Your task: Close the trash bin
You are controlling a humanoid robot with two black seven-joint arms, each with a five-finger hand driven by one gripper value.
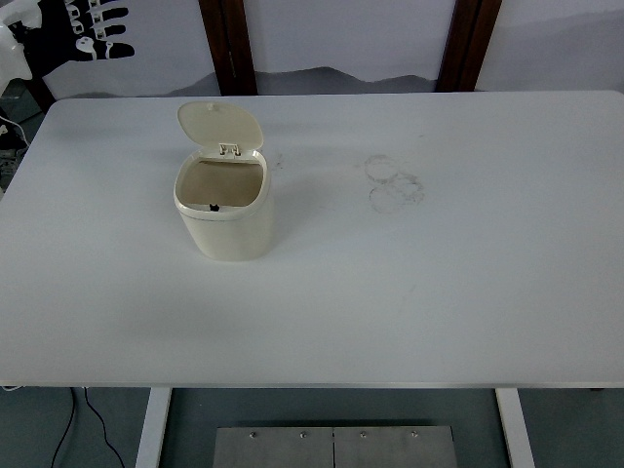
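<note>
Meanwhile, the trash bin is being left open (lid upright); the left robot hand, fingers spread, is best lowered onto it.

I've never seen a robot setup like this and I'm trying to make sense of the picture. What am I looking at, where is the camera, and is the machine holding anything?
The camera sits high on the robot's side, looking forward and down over a white table; the table's near edge is at the bottom. The robot is a humanoid with black arms ending in five-fingered hands. Only its left hand shows, at the top left corner, beyond the table's far edge, with fingers spread and holding nothing. The right arm is out of view.

On the table stands a small cream plastic trash bin, left of centre. Its hinged lid is tipped up and back, so the bin is open and looks empty inside. To its right are faint ring-shaped marks on the tabletop. Nothing touches the bin.
</note>
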